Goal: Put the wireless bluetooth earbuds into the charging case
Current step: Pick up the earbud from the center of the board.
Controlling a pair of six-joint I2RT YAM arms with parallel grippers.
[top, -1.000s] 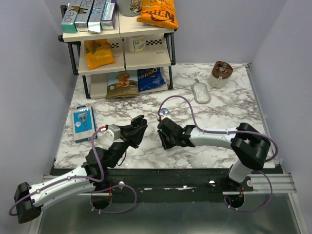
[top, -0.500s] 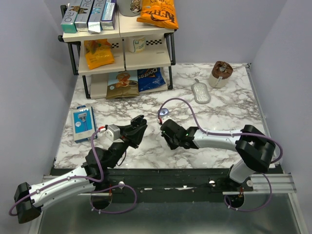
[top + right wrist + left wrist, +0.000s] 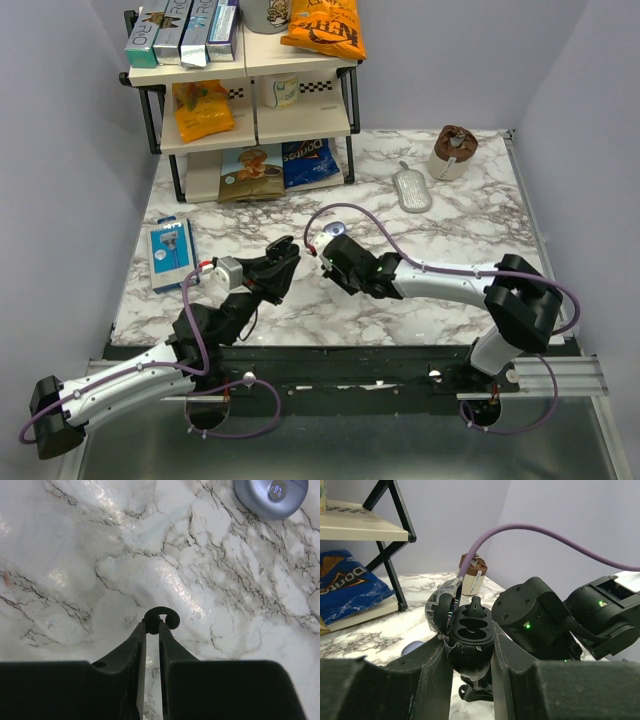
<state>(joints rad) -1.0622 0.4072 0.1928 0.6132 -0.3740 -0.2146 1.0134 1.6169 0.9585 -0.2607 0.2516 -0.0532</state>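
Observation:
My left gripper (image 3: 470, 652) is shut on the black charging case (image 3: 469, 630) and holds it above the table. The case's lid stands open to the left and two hollow slots face up. In the top view the left gripper (image 3: 280, 262) and the right gripper (image 3: 322, 252) are close together over the table's middle. My right gripper (image 3: 152, 626) is shut on one small black earbud (image 3: 172, 618) with a curved hook, pinched at the fingertips above the marble. In the left wrist view the right arm's black wrist (image 3: 535, 620) sits just right of the case.
A round lilac-grey device (image 3: 272, 492) with a small display lies on the marble just beyond the grippers (image 3: 335, 230). A shelf rack (image 3: 250, 90) with snack bags stands at the back left. Also on the table are a blue box (image 3: 168, 255), a grey oval item (image 3: 412, 190) and a brown-topped cup (image 3: 453, 150).
The right gripper has moved up and slightly toward the back, and its jaws have narrowed onto the earbud. The left arm with the case has hardly moved.

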